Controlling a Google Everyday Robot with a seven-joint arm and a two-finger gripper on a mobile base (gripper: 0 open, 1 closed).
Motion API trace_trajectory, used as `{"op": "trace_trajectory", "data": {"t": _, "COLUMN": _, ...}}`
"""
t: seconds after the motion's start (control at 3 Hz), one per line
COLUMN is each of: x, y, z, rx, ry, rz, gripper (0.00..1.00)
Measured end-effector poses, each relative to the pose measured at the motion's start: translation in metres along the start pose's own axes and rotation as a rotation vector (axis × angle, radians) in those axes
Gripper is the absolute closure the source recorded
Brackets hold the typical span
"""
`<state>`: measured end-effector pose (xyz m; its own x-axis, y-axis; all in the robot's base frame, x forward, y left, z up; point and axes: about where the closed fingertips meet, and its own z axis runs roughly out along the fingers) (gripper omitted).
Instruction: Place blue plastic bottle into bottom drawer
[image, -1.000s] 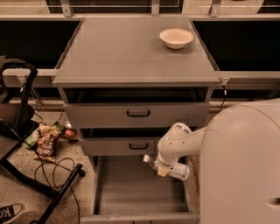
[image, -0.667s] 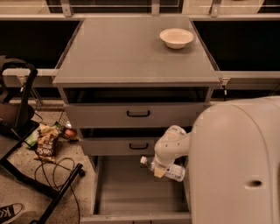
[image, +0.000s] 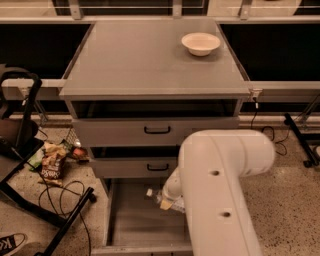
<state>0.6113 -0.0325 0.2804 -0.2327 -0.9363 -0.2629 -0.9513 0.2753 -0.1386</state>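
Here, in the single camera view, we look down on a grey cabinet (image: 150, 65) with three drawers. The bottom drawer (image: 137, 225) is pulled out in the lower centre of the frame and looks bare inside. The robot's bulky white arm (image: 222, 195) fills the lower right and hides part of the drawer. At its tip the gripper (image: 171, 200) sits over the right side of the open drawer, closed, as far as we can judge, around the blue plastic bottle (image: 158, 197), which lies sideways with its white cap pointing left.

We judge the step in hand to be the placing itself: the bottle is above the tray, apparently not yet set down. The next move calls for lowering it, then letting go.

The middle drawer (image: 157, 168) hangs just above and could catch the wrist. A white bowl (image: 200, 43) rests on the cabinet top, upper right. Snack bags (image: 50, 164), cables (image: 70, 192) and a black frame (image: 27, 150) crowd the floor at left.
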Motion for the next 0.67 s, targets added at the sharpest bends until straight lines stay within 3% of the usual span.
{"op": "trace_trajectory", "data": {"t": 0.67, "x": -0.003, "y": 0.032, "z": 0.123, "rx": -0.048, "ry": -0.022, "rz": -0.063, "gripper": 1.00}}
